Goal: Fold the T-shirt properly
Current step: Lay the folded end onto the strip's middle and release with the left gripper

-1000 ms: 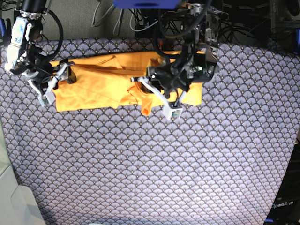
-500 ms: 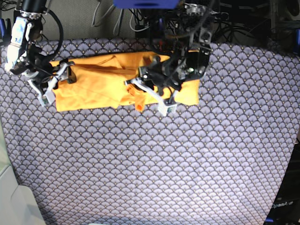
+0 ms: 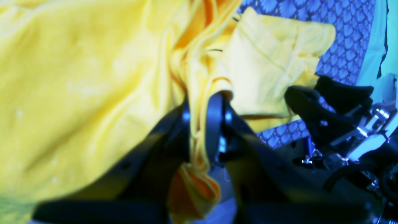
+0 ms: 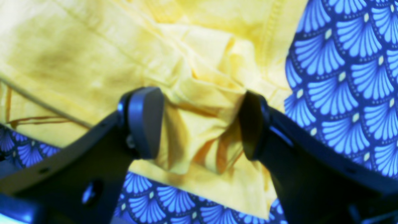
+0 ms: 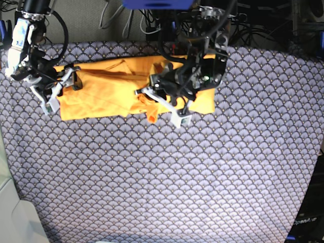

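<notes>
The yellow-orange T-shirt (image 5: 101, 91) lies in a long band across the far part of the table. My left gripper (image 5: 148, 101) is over its middle, shut on a bunched fold of the T-shirt (image 3: 93, 77); in the left wrist view the left gripper (image 3: 200, 109) has cloth squeezed between its pads, and a short tail hangs below. My right gripper (image 5: 73, 80) sits at the shirt's left end. In the right wrist view the right gripper (image 4: 200, 124) is open, its fingers (image 4: 146, 121) straddling a rumpled ridge of the T-shirt (image 4: 93, 56).
A blue-grey scallop-patterned cloth (image 5: 177, 177) covers the whole table. Cables and dark equipment (image 5: 152, 25) crowd the back edge. A pale object (image 5: 15, 212) stands at the front left corner.
The left gripper has drawn its pinched fold leftward and slightly back, and the shirt's right end has barely moved. The right gripper has stayed in place, open.
</notes>
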### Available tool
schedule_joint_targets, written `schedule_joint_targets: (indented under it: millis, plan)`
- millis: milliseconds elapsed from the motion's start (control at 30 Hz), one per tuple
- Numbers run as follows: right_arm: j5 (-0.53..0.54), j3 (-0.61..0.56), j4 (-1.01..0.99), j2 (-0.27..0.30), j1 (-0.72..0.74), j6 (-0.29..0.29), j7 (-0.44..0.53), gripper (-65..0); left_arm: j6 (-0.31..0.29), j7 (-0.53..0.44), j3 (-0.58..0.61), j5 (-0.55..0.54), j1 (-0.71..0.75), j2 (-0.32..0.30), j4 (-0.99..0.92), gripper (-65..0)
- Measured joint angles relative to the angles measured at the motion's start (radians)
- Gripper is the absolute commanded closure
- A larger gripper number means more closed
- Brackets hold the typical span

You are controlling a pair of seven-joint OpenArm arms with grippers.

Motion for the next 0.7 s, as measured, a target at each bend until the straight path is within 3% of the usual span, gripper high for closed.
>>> schedule_joint_targets:
  millis: [167,233,333,400,467,567,700]
  plan:
    - [0.000,0.000,0.000,0.000,0.001,0.000,0.000,-39.1,-0.005,0.001,0.000,-0.004,0.010,0.000,0.041,-40.8]
    - [0.000,0.000,0.000,0.000,0.000,0.000,0.000,-39.2,-0.041,-0.001,0.000,-0.015,0.020,0.000,0.086,-46.4]
    - [0.000,-0.001,0.000,0.000,0.002,0.000,-0.001,-39.2,-0.233,0.001,-0.024,-0.099,0.025,0.004,0.164,-45.1]
    - [0.000,-0.001,0.000,0.000,0.002,0.000,-0.001,-39.2,-0.316,0.004,-0.124,-0.112,0.022,0.016,0.190,-43.6]
    - [0.000,-0.001,0.001,0.000,0.003,0.000,-0.001,-39.2,-0.348,-0.001,-0.262,-0.090,0.022,0.013,0.200,-43.6]
    - [-0.001,0.002,0.001,0.000,0.002,0.000,-0.001,-39.3,-0.341,0.012,-0.447,-0.094,0.025,0.000,0.190,-43.5]
    - [-0.003,0.002,0.027,0.011,0.005,0.000,-0.017,-39.7,-0.354,0.071,-0.557,-0.106,0.074,-0.044,0.156,-43.5]
